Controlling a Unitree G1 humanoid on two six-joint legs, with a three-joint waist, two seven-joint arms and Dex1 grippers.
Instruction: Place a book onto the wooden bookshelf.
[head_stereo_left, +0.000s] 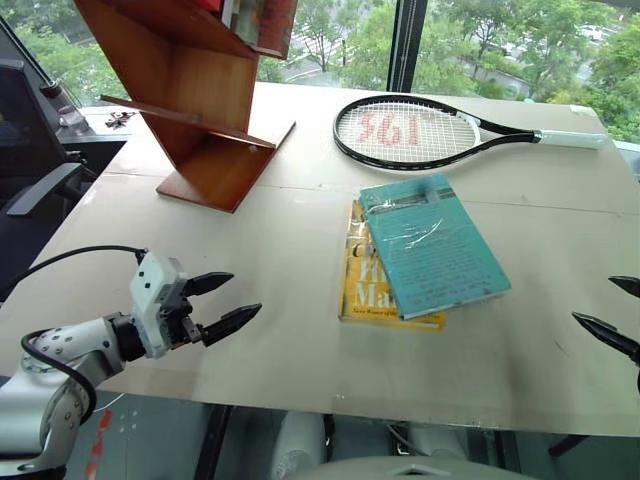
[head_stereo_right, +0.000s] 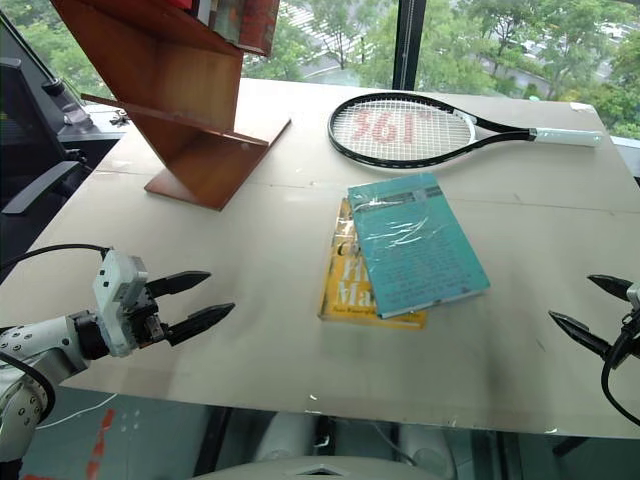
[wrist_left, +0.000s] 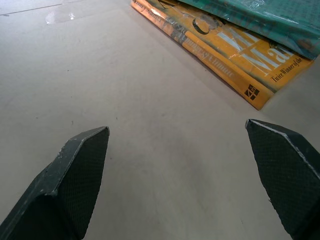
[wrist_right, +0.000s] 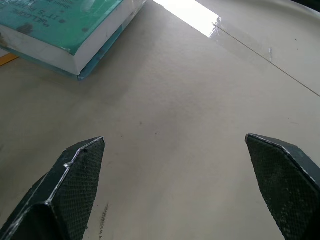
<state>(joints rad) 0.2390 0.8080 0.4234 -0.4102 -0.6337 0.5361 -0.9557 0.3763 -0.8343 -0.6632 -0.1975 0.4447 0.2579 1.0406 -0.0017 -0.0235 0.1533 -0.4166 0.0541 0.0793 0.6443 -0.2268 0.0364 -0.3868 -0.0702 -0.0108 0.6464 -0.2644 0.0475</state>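
Thick teal book in glossy clear plastic wrap (head_stereo_left: 433, 245) lying flat near table centre, stacked askew on a yellow paperback with white title lettering (head_stereo_left: 366, 296), so yellow cover sticks out on the near and left sides; overhanging teal edge probably the easiest place to get a finger under

Large reddish-brown wooden zigzag bookshelf (head_stereo_left: 195, 95) standing at far left of the pale beige tabletop (head_stereo_left: 280, 270), well apart from the books; slanted boards angled to cradle a leaning book, a few volumes already in the top bay

Black-framed tennis racket with white grip (head_stereo_left: 440, 133) lying beyond the books, not in the way

Left gripper (head_stereo_left: 224, 302) hovering low over bare table, left of the stack, jaws spread wide, empty, aimed toward the yellow spine

Right gripper (head_stereo_right: 585, 310) at the right table edge, jaws likewise wide apart, nothing between, pointing at the teal corner

Looks like pre-grasp pose on both sides; book not yet touched
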